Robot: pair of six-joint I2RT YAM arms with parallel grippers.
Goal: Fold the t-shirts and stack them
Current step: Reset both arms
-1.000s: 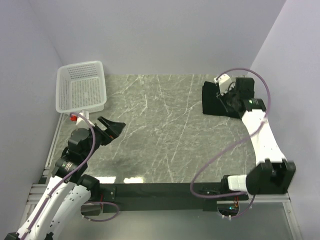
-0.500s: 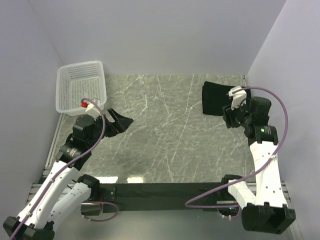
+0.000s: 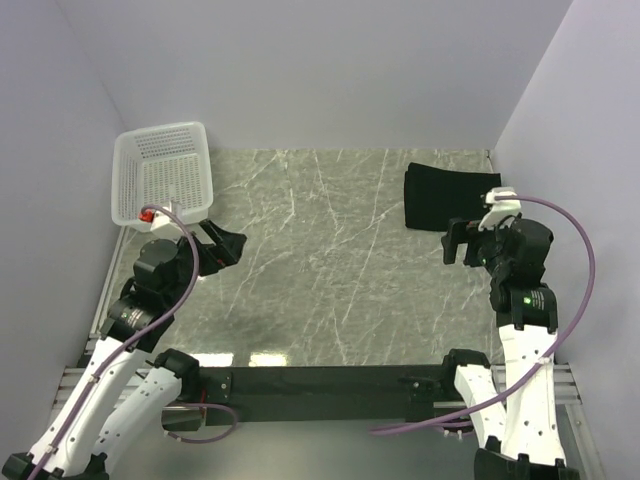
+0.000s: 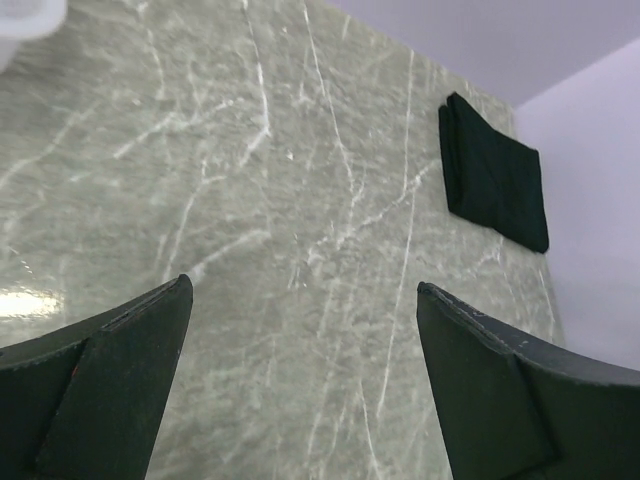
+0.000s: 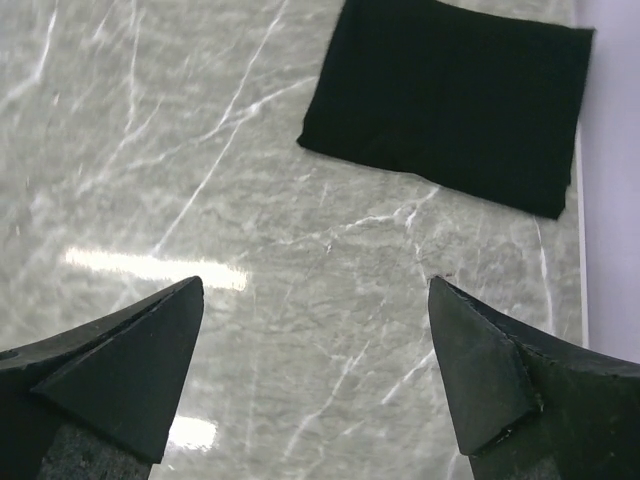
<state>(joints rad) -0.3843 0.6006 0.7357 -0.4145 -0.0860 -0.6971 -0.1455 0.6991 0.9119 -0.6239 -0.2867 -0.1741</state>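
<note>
The basket sits at the upper left of the desk. Just below it my left hand hangs wide open, holding nothing. At upper right the t-shirts lie folded flat. My right hand, just below them, is spread wide and empty.

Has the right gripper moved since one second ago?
Yes. The right gripper has drawn back off the folded t-shirts, toward the near edge of the table.
</note>
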